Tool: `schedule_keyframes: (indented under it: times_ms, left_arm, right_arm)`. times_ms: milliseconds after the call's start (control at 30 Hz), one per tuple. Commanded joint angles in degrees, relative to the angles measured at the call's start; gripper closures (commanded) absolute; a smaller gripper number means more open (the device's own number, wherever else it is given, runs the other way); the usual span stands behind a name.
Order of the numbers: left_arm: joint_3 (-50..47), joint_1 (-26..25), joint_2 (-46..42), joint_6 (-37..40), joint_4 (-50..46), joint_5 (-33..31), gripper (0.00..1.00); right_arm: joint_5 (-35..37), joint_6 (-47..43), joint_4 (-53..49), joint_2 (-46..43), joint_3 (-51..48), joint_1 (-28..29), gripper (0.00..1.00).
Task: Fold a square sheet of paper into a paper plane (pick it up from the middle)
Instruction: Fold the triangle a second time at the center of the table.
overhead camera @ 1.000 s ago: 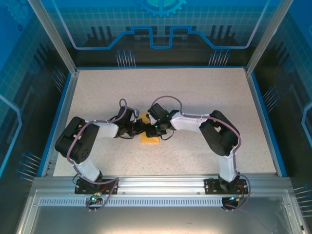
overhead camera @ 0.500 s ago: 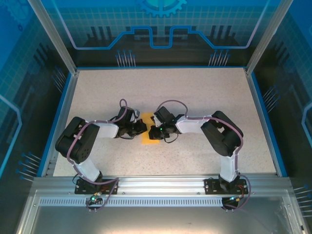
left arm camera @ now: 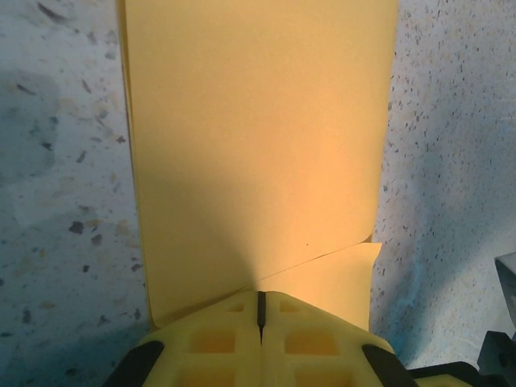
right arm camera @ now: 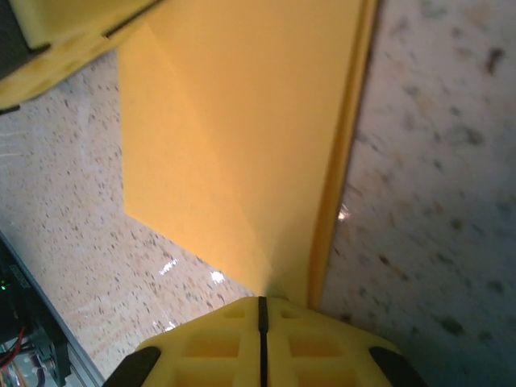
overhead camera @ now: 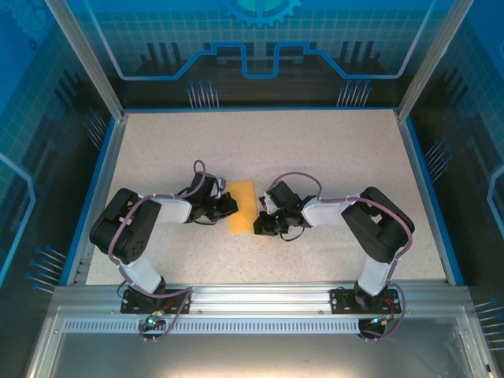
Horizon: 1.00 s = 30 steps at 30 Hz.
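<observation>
The square sheet of paper [overhead camera: 242,205] is now a folded rectangle on the speckled tabletop [overhead camera: 331,150], and everything worth watching sits around it. Its long axis runs away from the arm bases, leaning slightly to one side. The left end effector [overhead camera: 229,206] is at the sheet's left long edge, about halfway along. The right end effector [overhead camera: 258,224] is at the sheet's near right corner, where the doubled edge ends.

Both are closed. In the left wrist view the yellow pads [left arm camera: 218,339] meet with no gap and the paper runs straight into their seam, one layer lifting just beside it. In the right wrist view the pads [right arm camera: 218,347] are likewise together, with the thick folded edge leading right down to their tips. I'd judge that the left is nipping the paper while the right is merely pressing on it.

Neither arm is clearly the nearer, as both are at the sheet. The sheet lies straight ahead of each set of fingertips, so I think the next crease depends on the left pinch anchoring it while the right works along that long fold.
</observation>
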Motion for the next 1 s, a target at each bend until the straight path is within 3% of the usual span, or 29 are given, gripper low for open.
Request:
schedule_keyframes:
  times_ms: [0, 200, 433, 967]
  left_arm:
    - [-1.3, 0.18, 2.04, 0.49, -2.4, -3.04, 0.93]
    - [-1.21, 0.17, 2.19, 0.25, -2.42, -2.87, 0.93]
    - [-1.35, 0.18, 1.7, 0.07, -2.47, -2.67, 0.93]
    - [-0.8, 0.25, 1.14, 0.63, -3.56, -3.19, 0.93]
  right_arm:
    - [-0.96, -0.67, -4.17, -1.4, 1.99, -0.84, 0.91]
    - [-1.15, -2.48, -4.44, 5.14, 10.85, -0.76, 0.91]
    - [-0.27, -2.54, -6.19, 10.11, 14.34, -1.1, 0.92]
    - [1.15, -1.26, -7.87, 0.19, -4.07, -2.55, 0.92]
